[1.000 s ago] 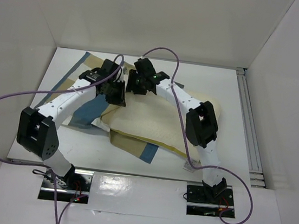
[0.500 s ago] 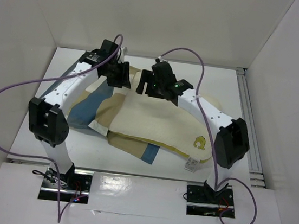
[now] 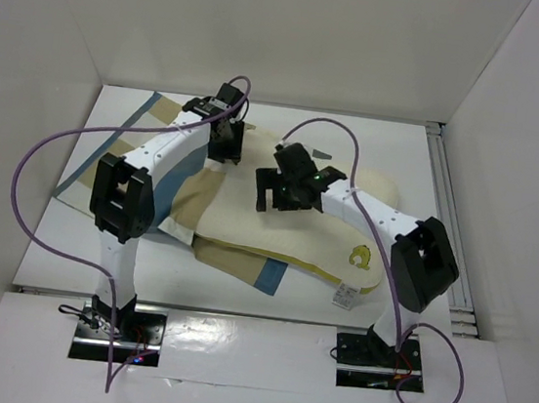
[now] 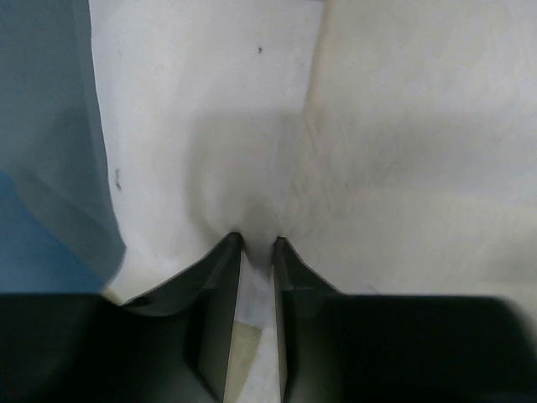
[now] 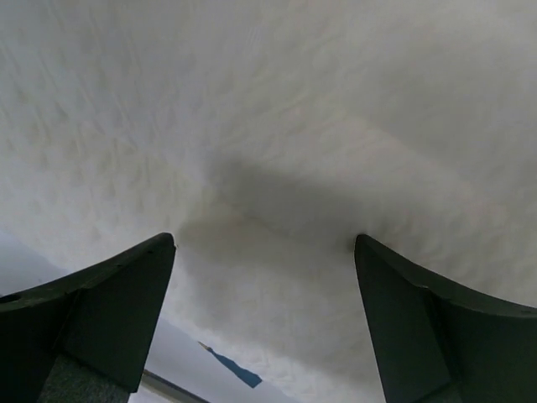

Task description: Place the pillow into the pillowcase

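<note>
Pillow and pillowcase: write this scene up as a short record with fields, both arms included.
pillow: cream, lying across the table, mostly uncovered
pillowcase: checked, spread under the pillow and out to its left
left gripper: jaws nearly together, a fold of pillowcase cloth pinched between them
right gripper: jaws wide open over the pillow, holding nothing
task state: pillow not yet inside the pillowcase

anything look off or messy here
The pillow lies slanted and mostly bare on top of the pillowcase, which is rumpled, with a checked corner poking out under the pillow's near edge.
</note>
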You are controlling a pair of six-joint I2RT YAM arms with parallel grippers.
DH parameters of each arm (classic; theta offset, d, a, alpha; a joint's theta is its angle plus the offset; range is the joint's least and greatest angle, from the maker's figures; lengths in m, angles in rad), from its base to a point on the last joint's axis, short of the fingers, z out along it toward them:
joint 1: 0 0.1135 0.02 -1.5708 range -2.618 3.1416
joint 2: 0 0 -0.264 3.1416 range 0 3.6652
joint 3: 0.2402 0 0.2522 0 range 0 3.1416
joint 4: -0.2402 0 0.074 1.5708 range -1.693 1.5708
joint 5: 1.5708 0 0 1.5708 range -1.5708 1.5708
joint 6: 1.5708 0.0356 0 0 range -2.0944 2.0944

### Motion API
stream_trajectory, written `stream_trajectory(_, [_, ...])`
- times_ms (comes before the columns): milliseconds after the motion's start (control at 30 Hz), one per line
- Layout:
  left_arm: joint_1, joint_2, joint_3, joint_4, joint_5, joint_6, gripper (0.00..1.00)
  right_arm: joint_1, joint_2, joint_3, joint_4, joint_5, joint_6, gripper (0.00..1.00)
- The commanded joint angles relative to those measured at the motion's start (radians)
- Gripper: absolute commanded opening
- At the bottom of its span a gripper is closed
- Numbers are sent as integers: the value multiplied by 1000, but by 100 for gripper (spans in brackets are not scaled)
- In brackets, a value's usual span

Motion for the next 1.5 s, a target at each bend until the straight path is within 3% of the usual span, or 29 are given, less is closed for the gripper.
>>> stream_trajectory(0, [7,45,63,-24,-85,-19,30,38,32,-51,92,-54,-36,94])
stream_trajectory(33, [-2,57,83,-24,-85,-19,16,38,49,-63,118,-69,-24,87])
stream_trajectory(67, [-2,58,93,-39,-85,-28,4,47,58,-86,143,-82,-2,73])
stream_trajectory(100, [-2,58,103,-52,-67,-28,0,47,73,-86,190,-82,-2,38])
stream_trajectory(167, [-13,47,112,-52,-33,-19,0,47,84,-97,212,-82,30,5])
stream_trajectory(200, [-25,29,112,-52,-19,-9,0,47,84,-85,224,-73,30,0])
stream_trajectory(367, [-73,-13,139,-33,88,24,0,68,-29,-111,340,-47,30,0])
stream_trajectory(667, [-122,-41,262,-55,306,19,0,145,-68,-11,295,116,67,0])
stream_trajectory(800, [-122,-62,241,-64,201,10,1,145,-33,-40,278,139,120,0])
stream_trajectory(833, [-107,-62,232,-64,175,10,11,145,-33,-56,313,139,131,0])
stream_trajectory(867, [-96,-44,232,-64,149,22,27,145,-33,-68,324,148,131,0])
stream_trajectory(900, [-70,-32,248,-81,133,33,50,145,-33,-68,324,159,143,0])
stream_trajectory(967, [-36,-4,317,-170,64,33,71,145,-22,-57,324,168,153,0])
stream_trajectory(1067, [25,-124,223,-173,-47,24,81,145,-10,-34,324,179,153,0])
stream_trajectory(1167, [106,-281,37,-103,-62,-30,78,145,12,-11,304,170,141,0])
stream_trajectory(1233, [189,-436,-191,-18,-8,-92,74,145,21,12,293,149,118,0])
stream_trajectory(1267, [208,-485,-271,12,19,-113,72,145,33,21,281,138,107,5])
stream_trajectory(1300, [220,-529,-423,42,57,-139,70,145,42,38,266,129,90,19])
stream_trajectory(1333, [220,-616,-501,100,68,-192,70,145,58,74,246,129,61,37])
stream_trajectory(1367, [220,-660,-576,140,90,-218,68,145,58,94,208,116,43,64])
stream_trajectory(1400, [220,-698,-710,172,111,-255,68,145,72,111,192,116,27,74])
stream_trajectory(1467, [220,-806,-835,296,145,-324,68,169,72,154,157,135,-25,83])
